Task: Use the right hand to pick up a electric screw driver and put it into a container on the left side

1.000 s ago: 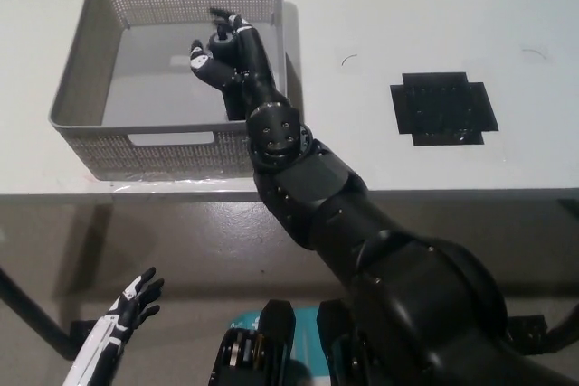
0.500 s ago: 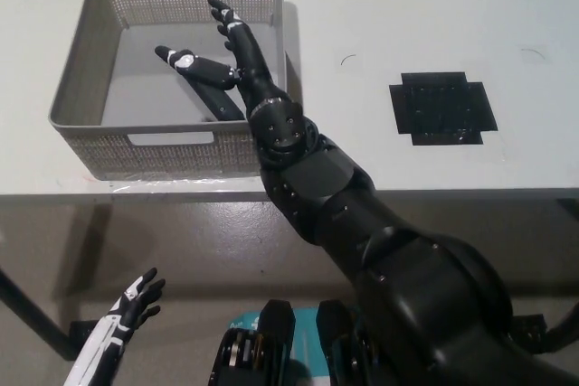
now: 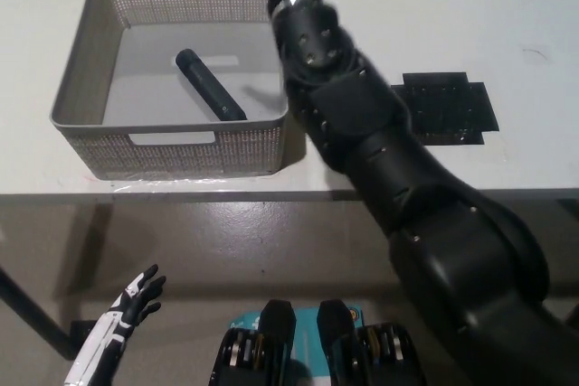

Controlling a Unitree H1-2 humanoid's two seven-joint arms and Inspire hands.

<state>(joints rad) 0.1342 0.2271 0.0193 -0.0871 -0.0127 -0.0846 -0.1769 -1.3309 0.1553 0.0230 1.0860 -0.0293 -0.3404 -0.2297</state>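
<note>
The container (image 3: pixel 167 146) looked like grey perforated plastic with a smooth matt floor. The electric screw driver (image 3: pixel 210 86) was matt black, and the desk (image 3: pixel 425 15) smooth white.

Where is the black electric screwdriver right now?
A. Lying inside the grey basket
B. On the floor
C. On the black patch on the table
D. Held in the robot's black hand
A: the electric screwdriver lies loose on the floor of the grey basket, with no hand touching it.
</note>
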